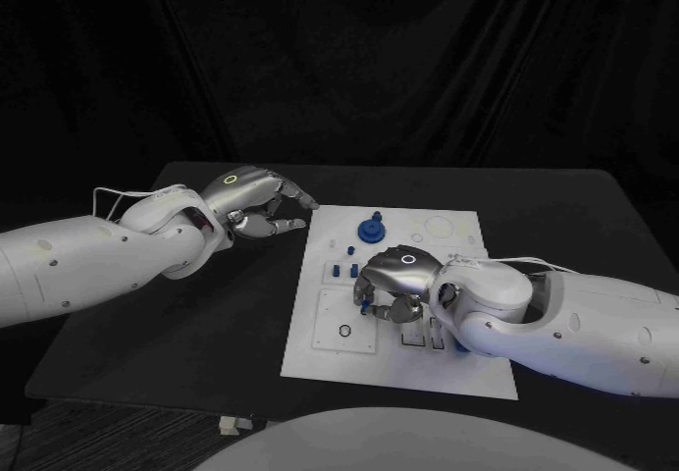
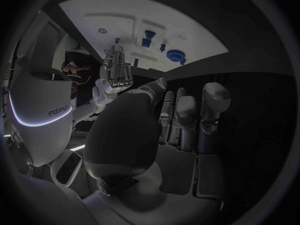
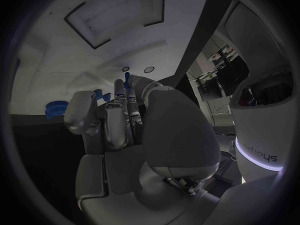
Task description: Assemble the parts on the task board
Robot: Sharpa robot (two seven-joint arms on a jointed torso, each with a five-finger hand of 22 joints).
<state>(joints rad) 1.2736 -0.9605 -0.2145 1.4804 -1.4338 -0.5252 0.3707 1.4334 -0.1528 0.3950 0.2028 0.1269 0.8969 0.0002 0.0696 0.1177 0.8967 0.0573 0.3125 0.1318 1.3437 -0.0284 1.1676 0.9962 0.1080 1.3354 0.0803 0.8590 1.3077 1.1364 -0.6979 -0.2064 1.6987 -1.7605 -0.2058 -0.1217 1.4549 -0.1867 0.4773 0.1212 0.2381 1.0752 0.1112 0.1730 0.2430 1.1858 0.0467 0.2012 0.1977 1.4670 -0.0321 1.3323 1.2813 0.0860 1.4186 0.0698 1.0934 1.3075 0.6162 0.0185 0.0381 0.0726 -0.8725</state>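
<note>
While a blue round part (image 1: 371,229) already stands in the task board (image 1: 319,348) beyond the fingertips, small blue pieces (image 1: 344,269) sit in the board beside the right hand (image 1: 393,285), which seems to pinch one. Left hand (image 1: 258,204) hovers off-board, fingers curled, holding nothing. Most assembly remains.

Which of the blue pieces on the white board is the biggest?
The round blue part near the task board's far edge; the other blue parts are just small pegs.

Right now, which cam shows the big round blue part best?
Head view: the big round blue part stands unobstructed on the task board, seen from above. Left wrist view shows it small and distant; right wrist view catches it at the edge.
</note>
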